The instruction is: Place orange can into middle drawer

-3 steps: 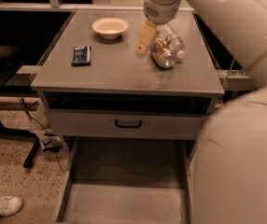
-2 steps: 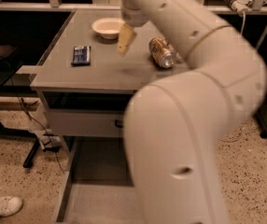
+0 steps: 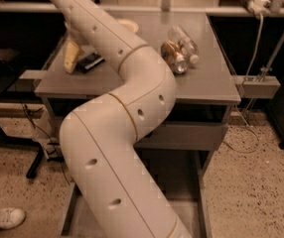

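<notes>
- End effector (image 3: 71,55) hangs over the tabletop's left edge, just beside a dark packet (image 3: 90,62). How far open it is I cannot tell, nor whether it touches the packet, but it carries no can.
- Robot arm (image 3: 122,133) rises from the bottom of the view across the left half of the tabletop (image 3: 216,78), hiding much behind it.
- Middle drawer (image 3: 181,192) stands pulled out below the near edge (ready, I judge, to take the can).
- Clear bottle (image 3: 182,37) lies on its side right of centre, toward the right edge.
- Pale bowl (image 3: 128,25) sits near the far edge, half hidden by the arm.
- Orange can (image 3: 173,57) lies on its side against the bottle, well apart from the end effector, so the pick-up is not yet done. Lying so, it may roll if nudged.
</notes>
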Available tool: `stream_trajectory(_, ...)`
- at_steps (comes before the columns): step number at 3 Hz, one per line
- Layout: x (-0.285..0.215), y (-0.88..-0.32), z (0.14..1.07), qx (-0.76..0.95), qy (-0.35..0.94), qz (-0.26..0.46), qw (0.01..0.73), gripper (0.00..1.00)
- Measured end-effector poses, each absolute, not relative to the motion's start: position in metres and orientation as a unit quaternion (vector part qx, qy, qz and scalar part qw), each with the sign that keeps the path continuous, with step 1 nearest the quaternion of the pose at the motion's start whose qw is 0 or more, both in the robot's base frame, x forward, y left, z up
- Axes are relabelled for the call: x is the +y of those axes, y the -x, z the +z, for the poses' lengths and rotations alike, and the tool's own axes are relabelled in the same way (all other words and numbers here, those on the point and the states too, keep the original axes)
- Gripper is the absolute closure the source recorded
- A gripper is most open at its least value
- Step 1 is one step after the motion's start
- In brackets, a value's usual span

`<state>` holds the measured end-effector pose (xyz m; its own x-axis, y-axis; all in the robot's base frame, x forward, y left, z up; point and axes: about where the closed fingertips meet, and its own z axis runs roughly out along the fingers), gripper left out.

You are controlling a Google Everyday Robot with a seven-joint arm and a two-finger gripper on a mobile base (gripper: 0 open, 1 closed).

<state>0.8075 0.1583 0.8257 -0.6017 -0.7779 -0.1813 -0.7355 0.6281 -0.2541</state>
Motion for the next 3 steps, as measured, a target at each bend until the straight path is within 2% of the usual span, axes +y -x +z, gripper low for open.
stream_trajectory(1, 0.158, -0.807, 0.829, 0.892, 0.424, -0.077, 0.138, 0.0)
stream_trajectory(2, 0.08, -0.797, 0.851, 0.891, 0.431, -0.078, 0.121, 0.0)
stream_trajectory(3, -0.002, -0.796, 0.897, 0.886, 0.427, -0.088, 0.16, 0.0)
